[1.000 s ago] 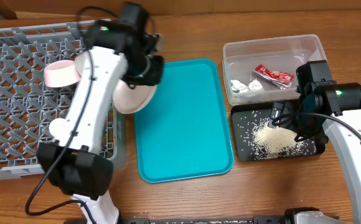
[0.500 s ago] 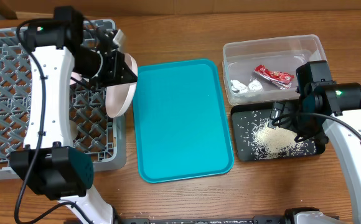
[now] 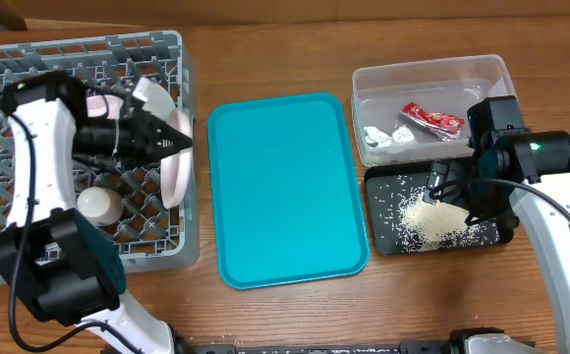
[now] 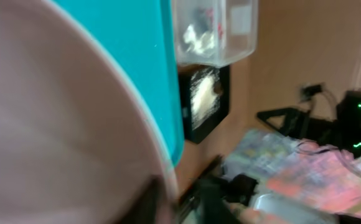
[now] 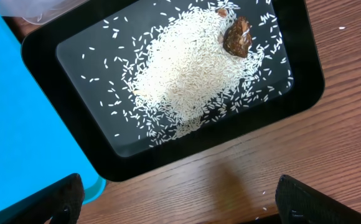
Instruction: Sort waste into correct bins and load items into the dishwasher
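My left gripper (image 3: 167, 143) is opening to let go of the round white plate (image 3: 174, 172), which is on edge over the right side of the grey dish rack (image 3: 29, 256). The plate fills the left part of the left wrist view (image 4: 56, 124). A pink bowl (image 3: 103, 101) and a small white cup (image 3: 98, 204) sit in the rack. My right gripper (image 5: 187, 205) is open and empty, beside the black tray (image 5: 43, 68) of rice (image 5: 187, 74) and a brown scrap (image 5: 237, 37). The clear tub (image 3: 482, 74) holds the red wrapper (image 3: 430, 119) and the napkin (image 3: 383, 136). No chopsticks are in view.
A large teal tray (image 3: 285, 187) lies between the rack and the two bins. The black tray (image 3: 383, 246) sits just in front of the clear tub. A few rice grains lie on the wooden table by the right gripper.
My left arm has swung left with the plate, from the teal tray's left edge to over the rack, and has turned it on edge. The right arm has not moved.
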Action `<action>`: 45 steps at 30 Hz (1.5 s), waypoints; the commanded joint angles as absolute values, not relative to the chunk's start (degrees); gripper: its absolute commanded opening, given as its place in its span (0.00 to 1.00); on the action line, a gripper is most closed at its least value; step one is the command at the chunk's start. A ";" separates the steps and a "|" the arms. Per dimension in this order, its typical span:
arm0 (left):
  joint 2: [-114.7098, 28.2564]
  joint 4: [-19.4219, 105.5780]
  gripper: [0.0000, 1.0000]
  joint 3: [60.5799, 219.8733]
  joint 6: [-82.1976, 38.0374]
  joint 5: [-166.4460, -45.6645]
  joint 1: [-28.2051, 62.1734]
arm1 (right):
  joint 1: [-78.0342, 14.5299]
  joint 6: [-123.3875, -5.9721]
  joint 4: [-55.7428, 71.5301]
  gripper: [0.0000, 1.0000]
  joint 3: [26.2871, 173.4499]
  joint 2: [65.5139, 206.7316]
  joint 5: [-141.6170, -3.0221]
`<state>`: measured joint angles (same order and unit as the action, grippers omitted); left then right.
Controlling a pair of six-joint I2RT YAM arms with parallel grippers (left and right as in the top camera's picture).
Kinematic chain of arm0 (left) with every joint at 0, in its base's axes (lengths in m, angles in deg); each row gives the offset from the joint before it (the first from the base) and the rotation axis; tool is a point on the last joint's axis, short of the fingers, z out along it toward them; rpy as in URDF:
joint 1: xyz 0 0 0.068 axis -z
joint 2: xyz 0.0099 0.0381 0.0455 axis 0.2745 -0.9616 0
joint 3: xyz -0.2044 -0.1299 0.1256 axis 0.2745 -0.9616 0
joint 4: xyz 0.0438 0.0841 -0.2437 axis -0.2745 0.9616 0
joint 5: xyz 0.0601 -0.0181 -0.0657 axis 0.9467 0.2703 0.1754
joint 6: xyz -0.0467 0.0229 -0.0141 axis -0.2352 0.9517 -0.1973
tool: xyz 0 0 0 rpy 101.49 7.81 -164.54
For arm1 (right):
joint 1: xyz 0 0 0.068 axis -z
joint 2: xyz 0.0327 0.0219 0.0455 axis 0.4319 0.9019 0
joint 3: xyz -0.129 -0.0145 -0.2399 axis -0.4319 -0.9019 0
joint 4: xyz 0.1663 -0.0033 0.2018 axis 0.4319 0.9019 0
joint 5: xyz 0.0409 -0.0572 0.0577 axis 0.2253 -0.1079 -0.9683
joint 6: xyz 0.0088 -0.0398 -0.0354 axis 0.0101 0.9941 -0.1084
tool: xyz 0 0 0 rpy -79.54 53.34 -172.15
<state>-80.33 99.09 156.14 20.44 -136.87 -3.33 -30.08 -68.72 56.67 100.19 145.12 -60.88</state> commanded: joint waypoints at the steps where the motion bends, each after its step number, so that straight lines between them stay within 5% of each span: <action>1: -79.04 101.08 0.50 154.96 23.39 -143.28 -6.17 | -29.95 -68.83 56.47 1.00 100.64 144.55 -60.48; 6: -78.76 105.73 1.00 155.02 26.02 -147.41 -9.67 | -29.95 -68.83 56.34 1.00 100.64 144.55 -60.48; 12: -73.64 102.50 1.00 155.02 26.96 -139.96 -9.87 | -29.97 -68.83 53.63 1.00 100.64 144.55 -62.10; 20: -67.78 90.30 1.00 155.02 -5.26 -100.24 -5.69 | -33.29 -64.88 37.00 1.00 100.64 144.55 -76.29; 25: -67.78 92.99 1.00 155.00 -13.17 -85.62 -2.89 | -35.24 -57.95 29.70 1.00 100.64 145.34 -74.82; 35: -63.28 100.53 1.00 153.71 -16.54 -77.95 -1.32 | -35.22 -61.25 35.44 1.00 99.79 144.90 -72.96; 45: -29.75 83.74 1.00 131.33 -10.00 -82.97 1.08 | -35.24 -64.35 30.53 1.00 87.44 124.75 -67.85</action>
